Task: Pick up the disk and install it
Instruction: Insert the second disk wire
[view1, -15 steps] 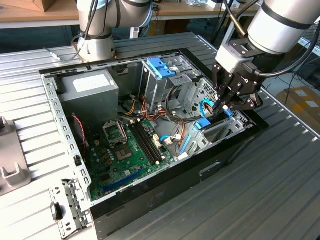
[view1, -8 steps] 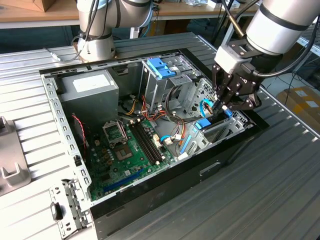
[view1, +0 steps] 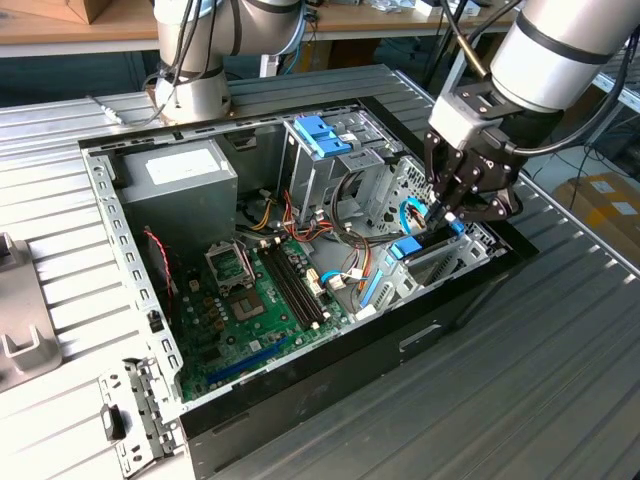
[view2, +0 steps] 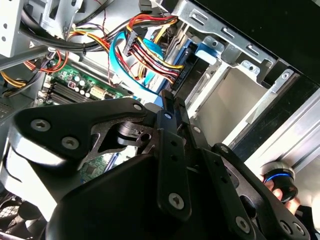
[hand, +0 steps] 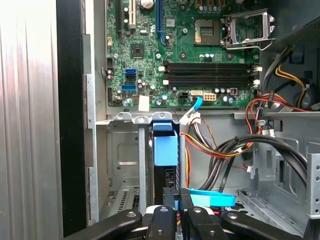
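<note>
Here we see the tool (view1: 443, 212) lowered into the open computer case (view1: 330, 385), at the corner of the case toward the exterior view's right. Its black fingers (hand: 172, 200) stand close together, clamped on the upper edge of the disk (hand: 167, 182), a dark slab standing on edge in a metal bay (hand: 125, 165) beside the case wall. A blue plastic rail (hand: 165, 149) runs along the disk's upper edge, just ahead of the fingers in the first wrist view. In the exterior view the disk (view1: 432, 243) shows as a dark strip with blue ends, tilted slightly in its slot below the tool.

Next to the bay we see a bundle of red, yellow and black wires (hand: 215, 147) and a flat blue cable (hand: 212, 199) lying just beside the fingers. The green motherboard (view1: 255, 305) covers the floor of the case, with its black memory slots (hand: 210, 74) near the bay. A grey power supply (view1: 178, 175) sits at the far corner toward the exterior view's left, well apart from the tool. A blue latch (view1: 318, 135) tops a metal cage (view1: 330, 170) at the back. The case rests on a ribbed metal surface (view1: 520, 400).
</note>
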